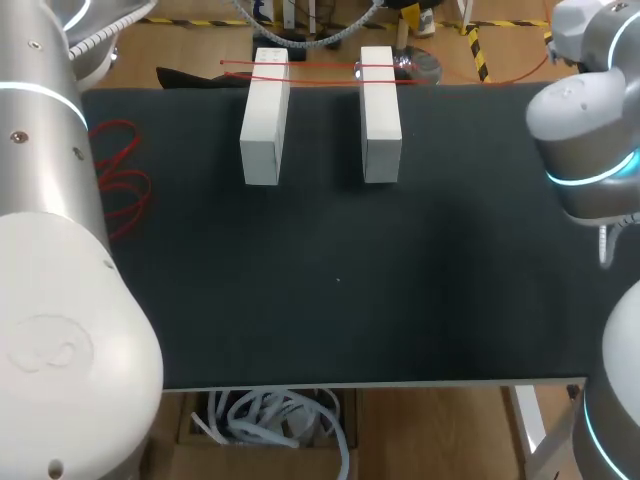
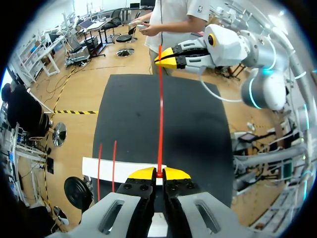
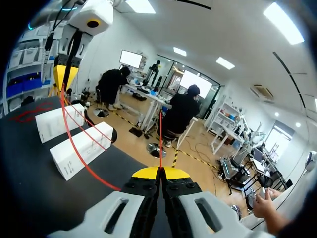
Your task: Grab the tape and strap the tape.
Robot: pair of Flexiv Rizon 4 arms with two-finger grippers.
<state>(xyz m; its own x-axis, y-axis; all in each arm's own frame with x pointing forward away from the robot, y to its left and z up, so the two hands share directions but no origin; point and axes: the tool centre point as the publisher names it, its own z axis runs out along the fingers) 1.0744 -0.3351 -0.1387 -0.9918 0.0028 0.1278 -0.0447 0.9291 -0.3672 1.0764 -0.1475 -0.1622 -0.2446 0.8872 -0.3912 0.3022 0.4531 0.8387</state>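
Though apart, left gripper (image 2: 158,173), right gripper (image 3: 159,172) on tape (image 2: 160,109)

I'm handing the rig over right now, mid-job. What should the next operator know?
Left tool: shut on the red tape.
Right tool: shut on the same tape, which runs between the two above the table.
Two white blocks stand side by side; two tape strands already cross their far ends.
Left to do: finish the strapping, probably another wrap.

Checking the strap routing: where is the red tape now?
Head view: the red tape crosses the far ends of the two white blocks, and the left gripper and right gripper each pinch it.
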